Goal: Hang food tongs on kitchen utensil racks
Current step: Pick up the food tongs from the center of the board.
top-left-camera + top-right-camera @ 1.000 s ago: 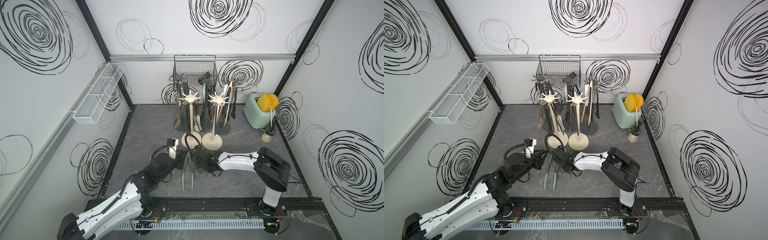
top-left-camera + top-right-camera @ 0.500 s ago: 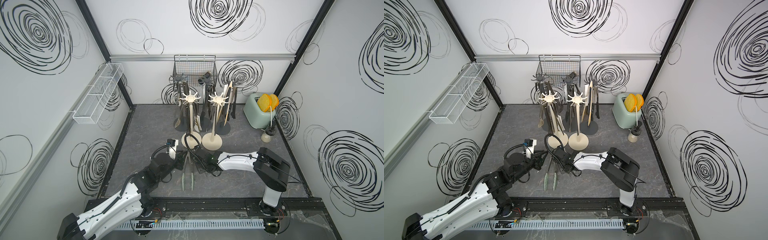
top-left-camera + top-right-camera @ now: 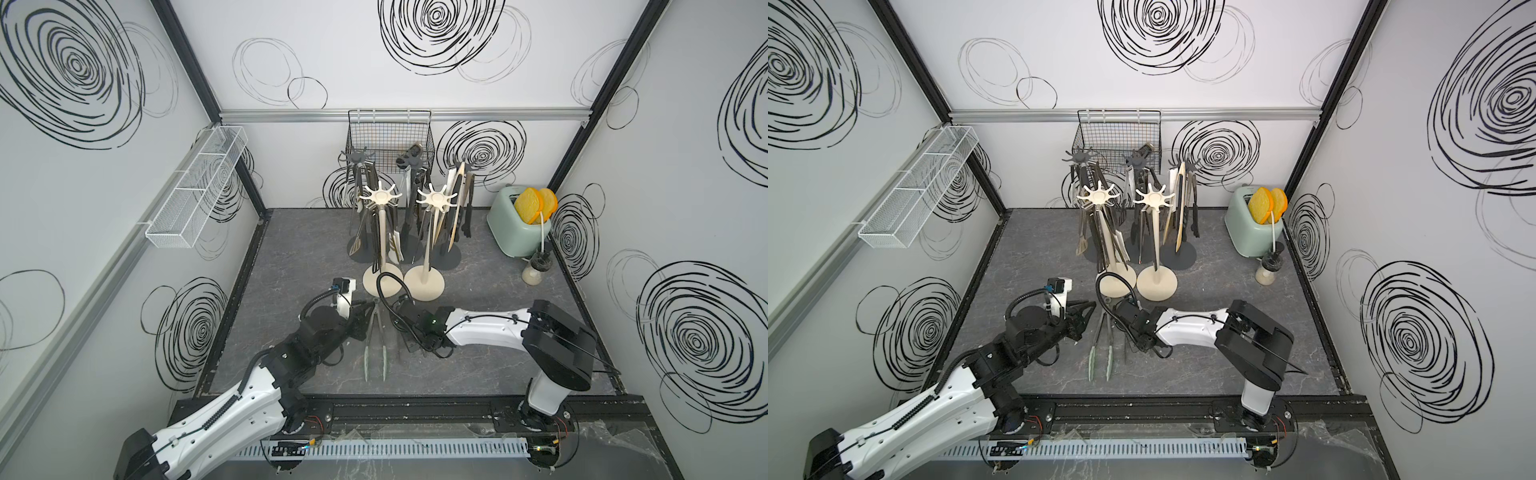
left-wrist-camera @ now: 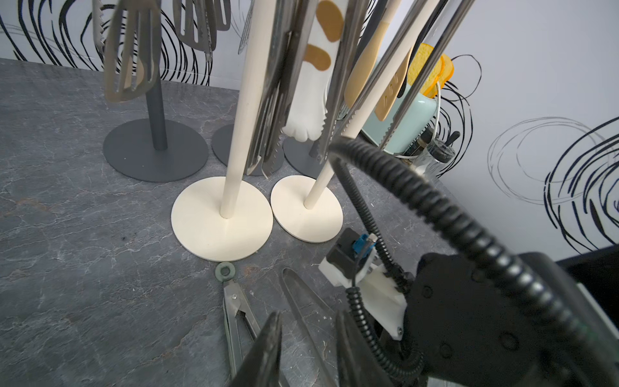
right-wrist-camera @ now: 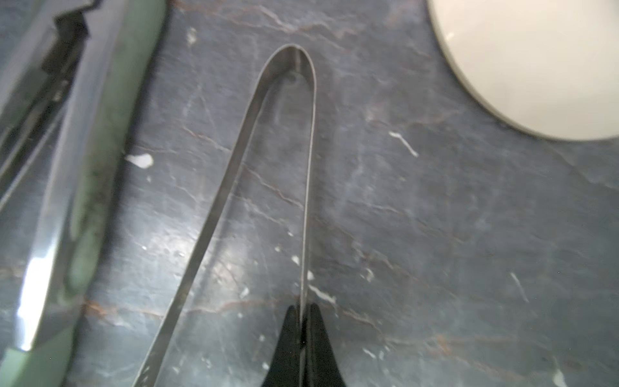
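Grey marbled tabletop [image 3: 291, 257] floors a white booth whose walls [image 3: 415, 83] carry black scribbled swirls. At the centre of both top views we see the kitchen utensil racks [image 3: 424, 286]. Two are cream poles on round disc bases, and dark grey racks [image 3: 357, 158] stand behind them. Steel hanging tongs [image 3: 459, 195] and spatulas dangle from the racks' star-shaped hooks.

Just below the cream bases, in the lower centre, two more pairs lie on the tabletop side by side. To the left are the pale-green-tipped steel tongs [image 3: 368, 361], their ring end near a cream base. Right of them are the plain steel U-shaped tongs [image 5: 219, 214].

We find the right gripper [image 5: 301, 321] clenched on one thin arm of the plain steel U-shaped tongs, a black fingertip pressed to each side of the strip. The left gripper [image 3: 1090, 309] sits left of the ring end of the pale-green-tipped steel tongs. Its jaws are released and its fingers [image 4: 268, 348] stand apart.

At the right of the frame a mint-green toaster [image 3: 513, 237] holds yellow slices.
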